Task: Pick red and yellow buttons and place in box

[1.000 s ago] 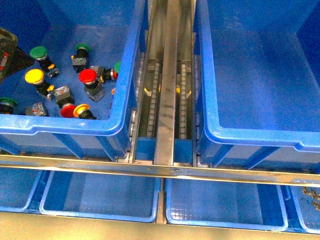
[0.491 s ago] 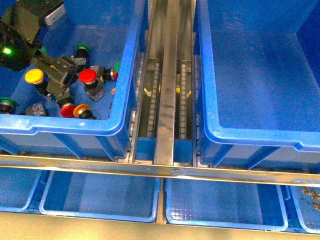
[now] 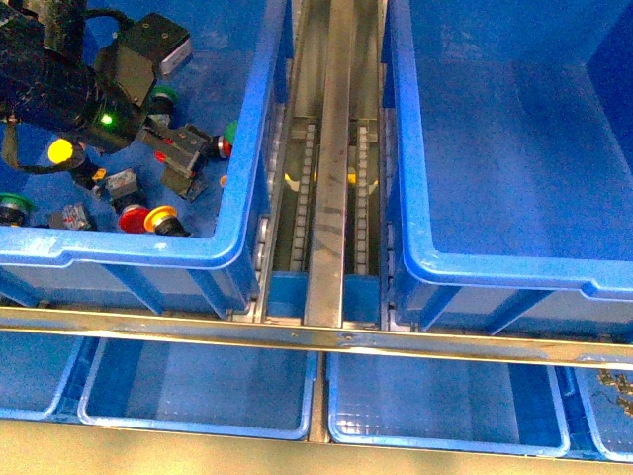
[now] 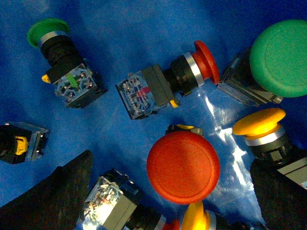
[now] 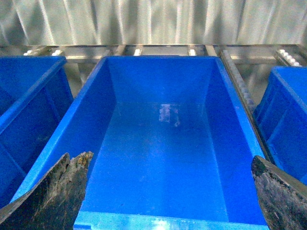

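Left wrist view, red button (image 4: 183, 167) standing upright, cap facing camera, left gripper (image 4: 170, 164) wide open

The left arm (image 3: 49, 74) is black, with a black cable (image 3: 104, 14), a grey-faced module (image 3: 158, 47) and a lit green light (image 3: 106, 121). The left fingers (image 4: 48, 201) are matt black. The right fingers (image 5: 53, 191) look scuffed.

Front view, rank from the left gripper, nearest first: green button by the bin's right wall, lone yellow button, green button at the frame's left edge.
1. Wall-side green button: against the bin wall, just right of the left gripper.
2. Yellow button: left of the gripper, beside the arm.
3. Edge green button: far left, cut by the frame.
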